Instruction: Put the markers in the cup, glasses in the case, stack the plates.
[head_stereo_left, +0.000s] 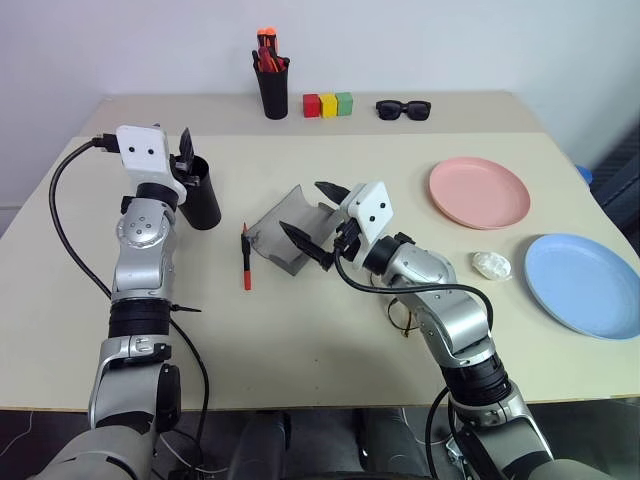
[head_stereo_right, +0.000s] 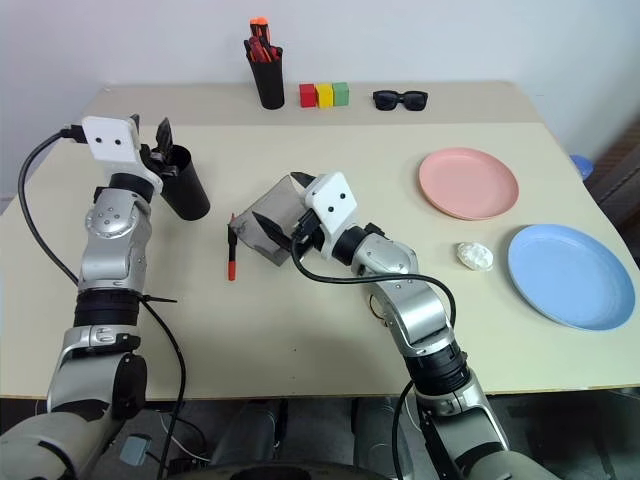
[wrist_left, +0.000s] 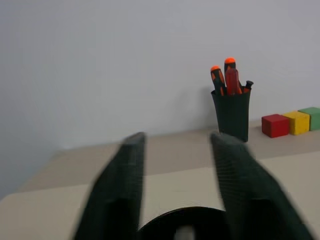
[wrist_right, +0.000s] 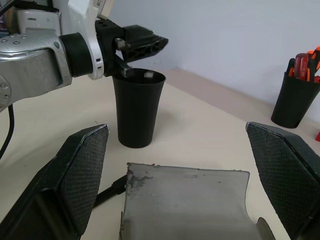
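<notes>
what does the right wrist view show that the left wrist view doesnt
Right wrist view alone: the grey case between the open right pincer fingers, the whole black cup from the side, a black marker end beside the case, and the left pincer above the cup's rim.

Left wrist view alone: the red, yellow and green blocks.

Both: the pen holder with orange-red pens, the cup and the beige table.

Right arm between case (head_stereo_left: 285, 235) and plates (head_stereo_left: 479, 192).

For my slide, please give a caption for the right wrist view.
Open right gripper faces the grey case; left gripper above the black cup.
</notes>
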